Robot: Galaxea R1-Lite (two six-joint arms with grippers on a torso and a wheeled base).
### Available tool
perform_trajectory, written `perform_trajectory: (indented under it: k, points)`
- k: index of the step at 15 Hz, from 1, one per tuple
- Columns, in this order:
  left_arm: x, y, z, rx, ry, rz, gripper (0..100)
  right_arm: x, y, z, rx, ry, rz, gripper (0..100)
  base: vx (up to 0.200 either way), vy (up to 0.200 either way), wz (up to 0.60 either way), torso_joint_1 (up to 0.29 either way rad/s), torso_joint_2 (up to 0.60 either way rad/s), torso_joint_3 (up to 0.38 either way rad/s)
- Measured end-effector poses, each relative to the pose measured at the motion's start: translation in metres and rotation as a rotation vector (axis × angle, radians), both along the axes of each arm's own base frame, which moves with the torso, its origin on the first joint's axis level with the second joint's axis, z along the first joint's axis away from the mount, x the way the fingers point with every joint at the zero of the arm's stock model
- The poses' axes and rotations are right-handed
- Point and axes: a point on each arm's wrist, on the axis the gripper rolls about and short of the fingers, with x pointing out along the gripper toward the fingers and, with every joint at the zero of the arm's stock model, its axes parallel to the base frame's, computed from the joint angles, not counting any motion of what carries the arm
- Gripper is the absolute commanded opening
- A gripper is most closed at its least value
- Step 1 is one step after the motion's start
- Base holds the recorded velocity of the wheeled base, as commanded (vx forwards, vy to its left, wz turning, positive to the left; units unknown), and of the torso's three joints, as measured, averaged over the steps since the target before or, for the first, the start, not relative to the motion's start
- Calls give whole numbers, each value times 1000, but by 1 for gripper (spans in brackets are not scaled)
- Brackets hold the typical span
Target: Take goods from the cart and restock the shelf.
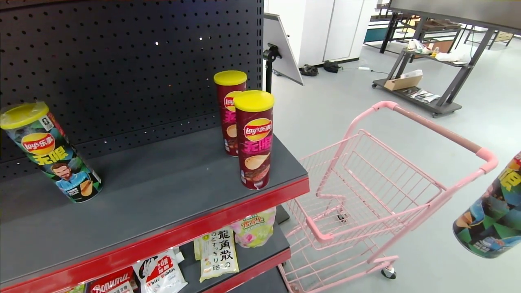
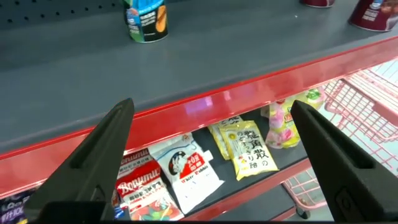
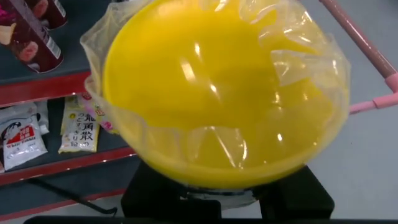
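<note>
Three cans (image 1: 253, 140) stand on the shelf (image 1: 163, 183) while the right gripper (image 3: 217, 199) pinches a fourth can (image 1: 490, 211) right of the cart (image 1: 437, 131), the left gripper (image 2: 212, 106) spread empty by the shelf's near edge; the carry seems underway, and next calls for swinging it left onto bare shelf.

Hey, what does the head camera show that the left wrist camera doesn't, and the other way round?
Head view adds the yellow lids of the two maroon cans, the cart handle, and a held can in the air at the robot's right. Left wrist view adds the left gripper, open, facing the shelf edge. Both share the standing can on that shelf and the snack packets below it.
</note>
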Motion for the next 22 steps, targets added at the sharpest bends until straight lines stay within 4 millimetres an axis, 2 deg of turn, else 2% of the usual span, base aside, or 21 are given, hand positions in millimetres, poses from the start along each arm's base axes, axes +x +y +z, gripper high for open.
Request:
perform_trajectory:
  k: [6,9,12,15,18,22]
  points:
    - [0,0,0,-2,0,0,100,1,0,-11,-3,32,3,0,0,0,600,2,1,-2]
    - [0,0,0,-1,0,0,100,-4,-1,-19,-8,39,0,0,0,0,0,0,0,0]
    - [0,0,0,1,0,0,100,-21,-1,-34,-6,37,14,0,0,0,0,0,0,0]
    - [0,0,0,3,-1,0,100,-34,-2,-38,7,-14,34,0,-200,0,0,2,7,-1]
    - [0,0,0,7,-2,-3,100,-42,-3,-47,8,-20,32,0,0,0,0,0,0,0]
    - [0,0,0,10,-2,-3,100,-48,-4,-55,3,-25,25,0,0,200,0,1,7,5]
